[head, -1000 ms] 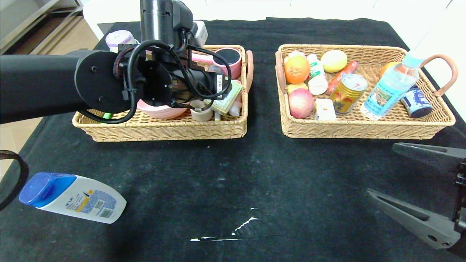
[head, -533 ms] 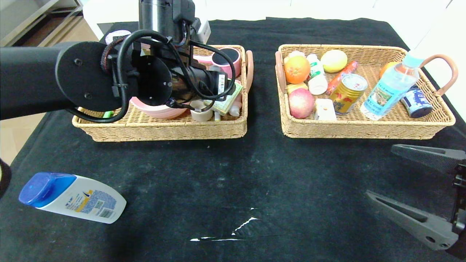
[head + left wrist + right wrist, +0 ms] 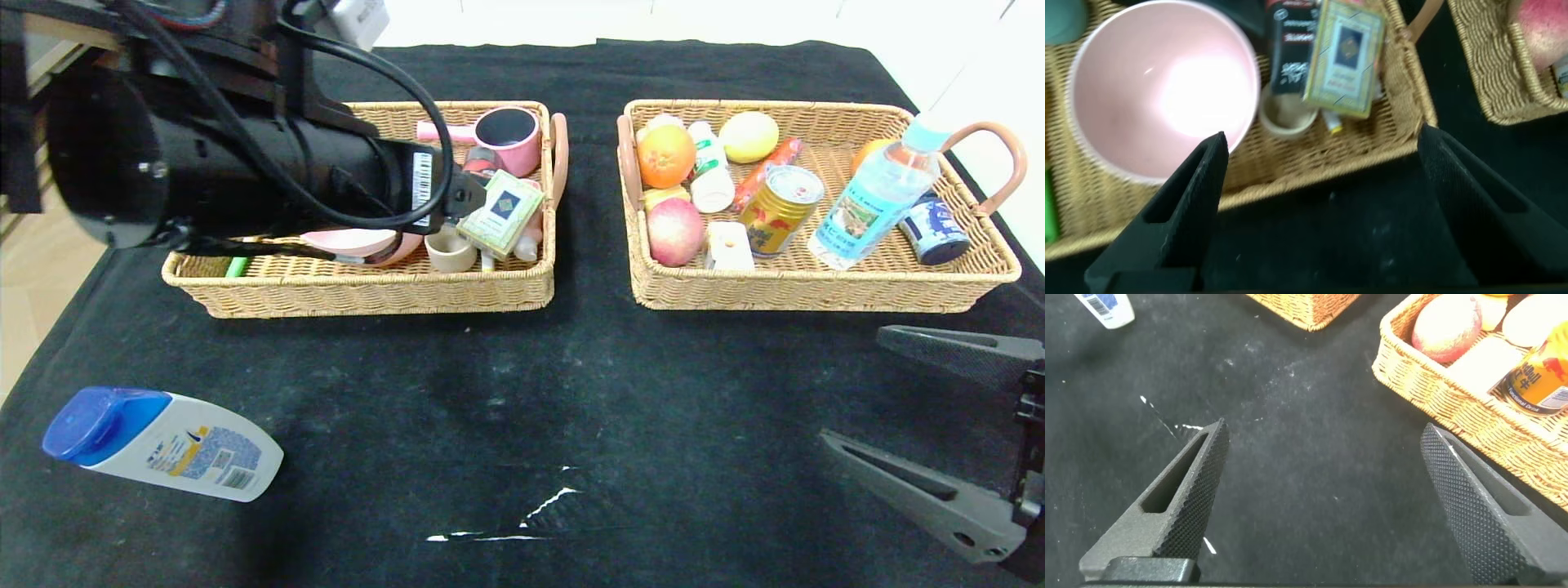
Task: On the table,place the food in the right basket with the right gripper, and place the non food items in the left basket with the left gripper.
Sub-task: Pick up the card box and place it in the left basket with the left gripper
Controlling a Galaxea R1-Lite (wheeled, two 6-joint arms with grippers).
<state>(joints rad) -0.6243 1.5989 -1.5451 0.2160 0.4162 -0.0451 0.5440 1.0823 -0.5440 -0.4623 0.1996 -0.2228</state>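
Note:
The white shampoo bottle [image 3: 163, 445] with a blue cap lies on the black table [image 3: 531, 392] at the front left, apart from both grippers. The pink bowl [image 3: 359, 242] and cream box [image 3: 500, 212] lie in the left basket [image 3: 367, 290]. My left arm [image 3: 245, 163] hangs over that basket. My left gripper [image 3: 1323, 147] is open and empty above the basket's front rim [image 3: 1290, 163], with the bowl [image 3: 1163, 86] and box [image 3: 1346, 49] beyond it. The red-pink fruit [image 3: 674, 231], gold can [image 3: 780, 208] and white packet [image 3: 728, 245] lie in the right basket [image 3: 816, 290]. My right gripper [image 3: 853, 384] is open and empty over bare cloth.
The right basket also holds a water bottle [image 3: 878, 192], an orange [image 3: 665, 155], a lemon [image 3: 749, 136] and a blue can [image 3: 935, 229]. The left basket holds a pink cup [image 3: 510, 135] and a small beige cup [image 3: 451, 249]. White scuffs [image 3: 522, 523] mark the cloth.
My left arm has lifted and drawn back to the left from over the left basket, uncovering the cream box and pink cup. The right arm and the shampoo bottle have not moved.

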